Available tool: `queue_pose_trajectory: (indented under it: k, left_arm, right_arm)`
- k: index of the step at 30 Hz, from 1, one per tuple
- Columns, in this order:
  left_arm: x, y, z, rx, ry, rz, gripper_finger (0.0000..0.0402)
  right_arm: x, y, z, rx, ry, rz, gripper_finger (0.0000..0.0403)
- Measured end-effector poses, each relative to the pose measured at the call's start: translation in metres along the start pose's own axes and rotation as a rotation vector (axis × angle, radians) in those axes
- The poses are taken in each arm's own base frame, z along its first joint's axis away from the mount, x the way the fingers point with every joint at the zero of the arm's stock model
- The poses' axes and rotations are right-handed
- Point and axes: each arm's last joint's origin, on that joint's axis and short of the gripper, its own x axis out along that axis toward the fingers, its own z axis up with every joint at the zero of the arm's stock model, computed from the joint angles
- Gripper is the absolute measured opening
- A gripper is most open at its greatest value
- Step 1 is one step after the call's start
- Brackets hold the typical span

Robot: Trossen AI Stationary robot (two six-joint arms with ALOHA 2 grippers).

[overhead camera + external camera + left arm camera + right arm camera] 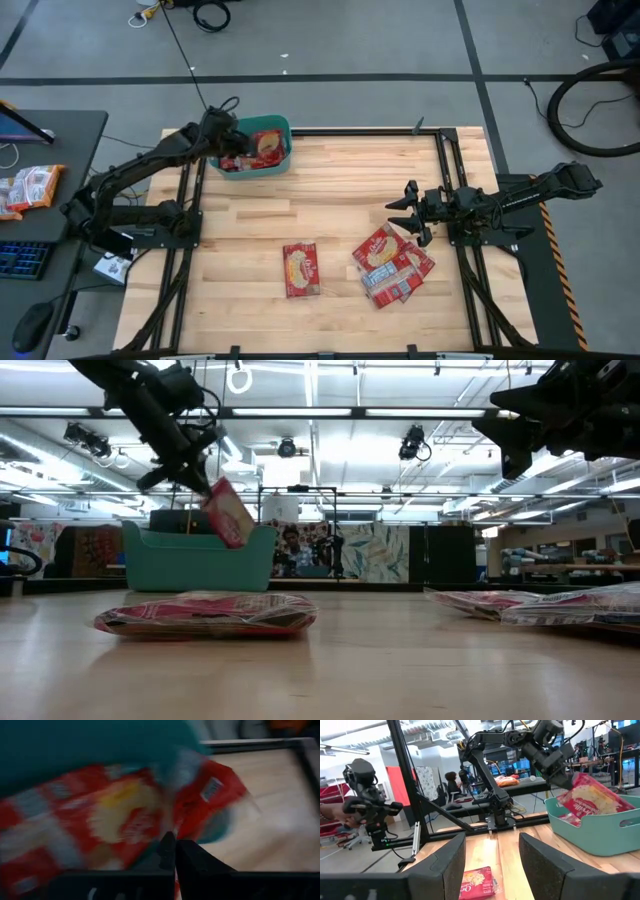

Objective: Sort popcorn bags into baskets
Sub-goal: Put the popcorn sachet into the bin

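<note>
Wooden surface (330, 200) carries a teal basket (280, 163) at its far left, where the left claw (205, 488) pinches a tilted bag (229, 512) over it for dropping in, while the right claw (404, 213) hangs open above loose bags (392, 264) near right.

The flat rectangular popcorn bags (301, 270) are red with white bands and a yellowish-tan picture. The rounded plastic basket (278, 163) is teal. The wooden plank table (340, 190) is pale tan, its frame black.
</note>
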Motion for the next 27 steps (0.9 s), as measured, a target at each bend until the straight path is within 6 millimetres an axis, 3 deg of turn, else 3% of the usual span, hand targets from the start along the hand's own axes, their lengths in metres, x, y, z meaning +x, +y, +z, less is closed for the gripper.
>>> queue_pose_trajectory:
  k: [9, 13, 21, 23, 27]
  left_arm:
    - [-0.002, 0.018, -0.011, 0.042, 0.09, 0.234, 0.0014]
    - [-0.003, 0.018, -0.014, 0.098, 0.079, 0.307, 0.0052]
    - [-0.01, -0.001, -0.008, 0.302, 0.01, 0.284, 0.0126]
    - [-0.013, -0.012, -0.008, 0.416, 0.004, 0.227, 0.0128]
    - [-0.015, -0.043, -0.026, 0.661, 0.081, -0.088, 0.0129]
  right_arm:
    - [0.0, 0.0, 0.0, 0.0, 0.0, 0.0, 0.0189]
    - [0.0, 0.0, 0.0, 0.0, 0.0, 0.0, 0.0189]
    - [0.0, 0.0, 0.0, 0.0, 0.0, 0.0, 0.0189]
    - [0.0, 0.0, 0.0, 0.0, 0.0, 0.0, 0.0189]
    - [0.0, 0.0, 0.0, 0.0, 0.0, 0.0, 0.0189]
